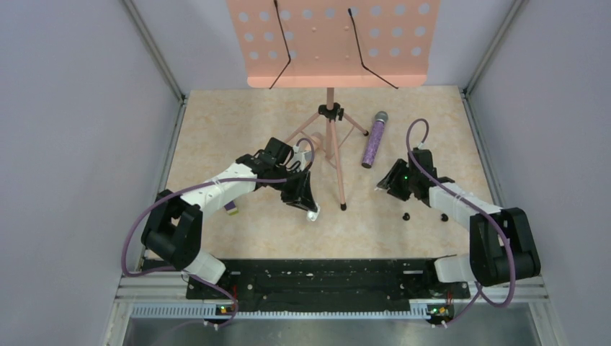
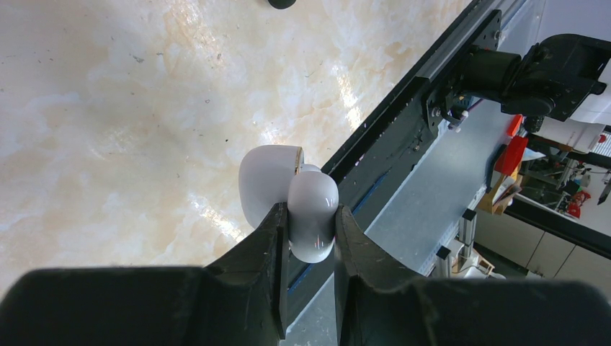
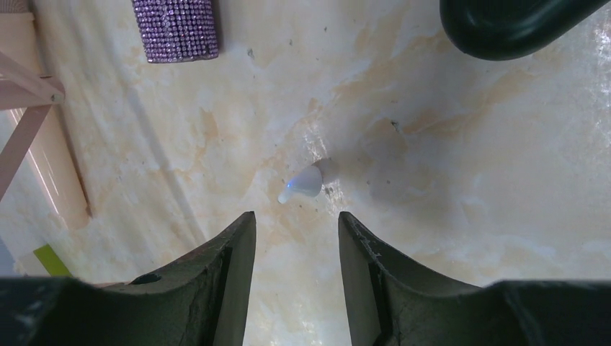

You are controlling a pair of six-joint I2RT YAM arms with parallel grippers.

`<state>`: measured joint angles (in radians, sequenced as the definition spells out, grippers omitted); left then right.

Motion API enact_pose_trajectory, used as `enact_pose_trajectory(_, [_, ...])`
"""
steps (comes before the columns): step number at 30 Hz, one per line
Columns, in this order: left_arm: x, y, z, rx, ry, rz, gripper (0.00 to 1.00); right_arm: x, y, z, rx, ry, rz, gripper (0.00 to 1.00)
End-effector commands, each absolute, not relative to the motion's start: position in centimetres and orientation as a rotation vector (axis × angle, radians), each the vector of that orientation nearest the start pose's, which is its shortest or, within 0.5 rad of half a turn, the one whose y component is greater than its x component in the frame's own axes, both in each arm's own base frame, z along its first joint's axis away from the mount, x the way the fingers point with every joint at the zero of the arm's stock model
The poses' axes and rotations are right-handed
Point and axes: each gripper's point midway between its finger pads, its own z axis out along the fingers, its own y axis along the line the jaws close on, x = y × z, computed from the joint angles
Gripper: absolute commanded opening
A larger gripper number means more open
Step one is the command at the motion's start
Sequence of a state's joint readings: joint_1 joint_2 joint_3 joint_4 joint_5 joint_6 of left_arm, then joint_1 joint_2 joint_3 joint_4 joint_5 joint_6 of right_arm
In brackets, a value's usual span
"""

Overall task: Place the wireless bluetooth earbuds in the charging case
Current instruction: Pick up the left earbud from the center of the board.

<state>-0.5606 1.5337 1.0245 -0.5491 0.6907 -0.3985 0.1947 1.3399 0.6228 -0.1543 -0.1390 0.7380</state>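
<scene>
Lying before right tool [image 3: 297, 216], earbud [image 3: 302, 182]

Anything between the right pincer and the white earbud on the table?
No. Right wrist view shows only bare tabletop between the open right pincer and the earbud, which lies just ahead of the fingertips.

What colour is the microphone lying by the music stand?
The glittery handheld microphone is purple with a silvery head; the top external view shows it best.
</scene>
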Motion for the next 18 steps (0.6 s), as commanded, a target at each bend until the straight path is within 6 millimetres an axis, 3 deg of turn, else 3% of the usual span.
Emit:
enact_pose_trajectory(1, [20.7, -27.8, 12.7, 0.503, 2.676, -1.231, 0.0, 32.6, 11.8, 5.9, 0.623, 2.357, 0.585, 0.45])
enact_pose_trajectory(18, [20.6, -27.8, 12.6, 0.501, 2.673, -1.237, 0.0, 33.3, 12.6, 4.1, 0.611, 2.402, 0.553, 0.43])
